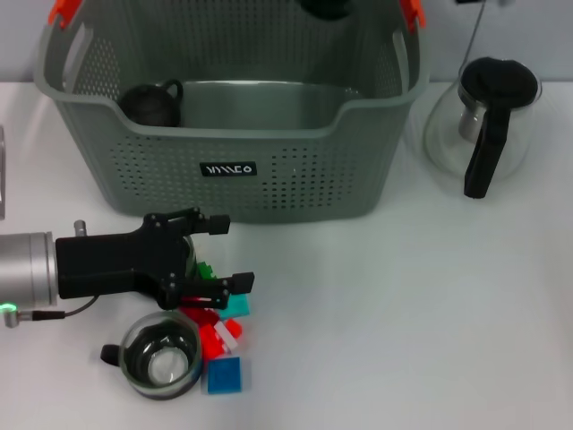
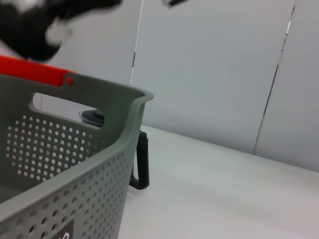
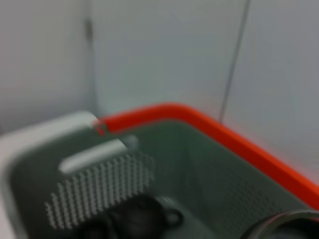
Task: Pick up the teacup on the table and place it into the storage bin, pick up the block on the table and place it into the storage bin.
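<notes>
Glass cup (image 1: 161, 355) beside blocks (image 1: 219, 327); left gripper (image 1: 224, 253) fingers apart above them, storage bin (image 1: 242, 134) behind; right gripper's fingers unseen.

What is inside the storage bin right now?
A dark teacup sits in the storage bin's left corner. The front wall hides the near floor; a dark object covers the top edge.

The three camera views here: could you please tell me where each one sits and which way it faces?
Head view: looks forward and down at the table and storage bin; left gripper open by the blocks.
Left wrist view: low beside the bin's front, facing the wall; no fingers identifiable.
Right wrist view: above the bin, looking in; no fingers visible.
Shared: all three show the bin.
</notes>
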Available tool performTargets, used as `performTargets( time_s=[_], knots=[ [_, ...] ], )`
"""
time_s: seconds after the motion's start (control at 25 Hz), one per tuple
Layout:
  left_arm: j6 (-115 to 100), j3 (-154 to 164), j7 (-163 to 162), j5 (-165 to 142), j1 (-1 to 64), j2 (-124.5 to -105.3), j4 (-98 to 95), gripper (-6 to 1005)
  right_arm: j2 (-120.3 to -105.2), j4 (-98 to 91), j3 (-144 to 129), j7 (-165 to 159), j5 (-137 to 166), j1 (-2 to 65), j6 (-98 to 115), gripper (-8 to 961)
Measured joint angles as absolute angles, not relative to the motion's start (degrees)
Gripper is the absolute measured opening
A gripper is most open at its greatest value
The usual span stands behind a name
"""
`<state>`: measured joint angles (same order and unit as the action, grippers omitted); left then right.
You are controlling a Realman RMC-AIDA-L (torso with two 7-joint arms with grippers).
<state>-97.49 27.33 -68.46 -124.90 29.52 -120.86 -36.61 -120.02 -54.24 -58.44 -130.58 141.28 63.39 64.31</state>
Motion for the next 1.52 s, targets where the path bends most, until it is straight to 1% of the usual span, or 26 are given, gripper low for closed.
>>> performTargets(
  time_s=[0.28,0.64,1.08,1.16,1.28,1.4,1.52],
  knots=[
    [-97.2,27.3,-68.5,-124.9,29.8,-120.85,-36.6,892,-120.25,-43.4,-65.3,-131.4,143.4,65.0,51.9,56],
    [-97.0,27.3,-68.4,-124.9,29.9,-120.74,-36.6,891,-120.20,-39.6,-66.9,-132.1,143.5,64.6,48.8,55],
    [-97.2,27.3,-68.5,-124.9,29.9,-120.70,-36.6,890,-120.06,-40.1,-67.1,-132.4,143.6,64.4,50.4,167],
    [-97.2,27.3,-68.5,-124.9,29.8,-120.69,-36.6,890,-120.05,-40.3,-67.2,-132.4,143.6,64.4,50.5,406],
    [-97.3,27.3,-68.5,-124.9,29.6,-120.67,-36.6,890,-120.11,-41.5,-67.3,-132.4,143.6,64.2,50.5,516],
    [-97.5,27.3,-68.6,-124.9,29.5,-120.66,-36.6,889,-120.36,-46.0,-67.4,-132.3,142.7,62.4,51.2,625],
    [-97.7,27.2,-68.6,-124.9,29.5,-120.67,-36.6,889,-120.37,-54.5,-67.9,-131.2,137.5,58.5,53.8,689]
  ],
)
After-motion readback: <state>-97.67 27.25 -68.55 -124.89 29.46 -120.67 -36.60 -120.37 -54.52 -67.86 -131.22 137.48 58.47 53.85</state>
